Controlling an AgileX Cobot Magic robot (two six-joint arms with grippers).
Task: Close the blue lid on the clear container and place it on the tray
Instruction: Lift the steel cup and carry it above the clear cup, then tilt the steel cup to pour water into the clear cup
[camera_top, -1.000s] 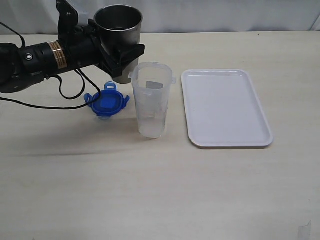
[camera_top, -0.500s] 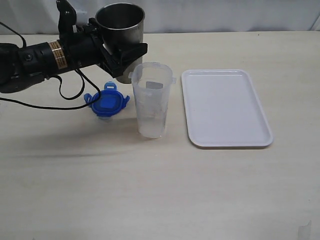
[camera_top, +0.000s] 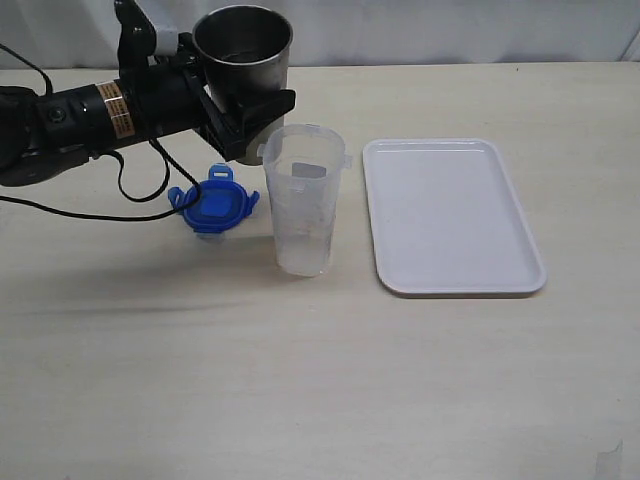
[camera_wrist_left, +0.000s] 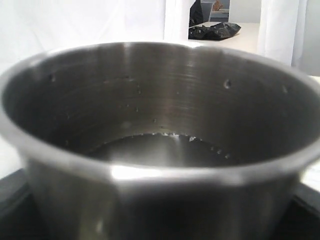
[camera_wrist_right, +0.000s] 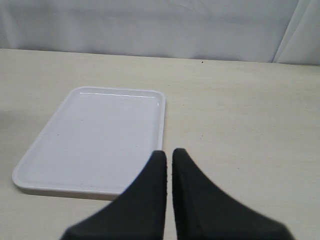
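Observation:
The clear container (camera_top: 303, 200) stands upright and uncovered in the middle of the table. The blue lid (camera_top: 213, 206) lies flat on the table just left of it. The white tray (camera_top: 450, 215) lies to its right, also seen in the right wrist view as the tray (camera_wrist_right: 95, 137). My left gripper (camera_top: 243, 118) is shut on a shiny steel cup (camera_top: 243, 60), held upright above and behind the container's left rim. The steel cup (camera_wrist_left: 160, 140) fills the left wrist view, with liquid in its bottom. My right gripper (camera_wrist_right: 169, 155) is shut and holds nothing; it does not show in the exterior view.
The left arm (camera_top: 90, 120) and its black cable (camera_top: 140, 190) stretch over the table's left side, the cable looping down beside the lid. A white curtain runs along the back edge of the table.
The left gripper with the steel cup has shifted slightly right and up toward the container's rim. Nothing else moved.

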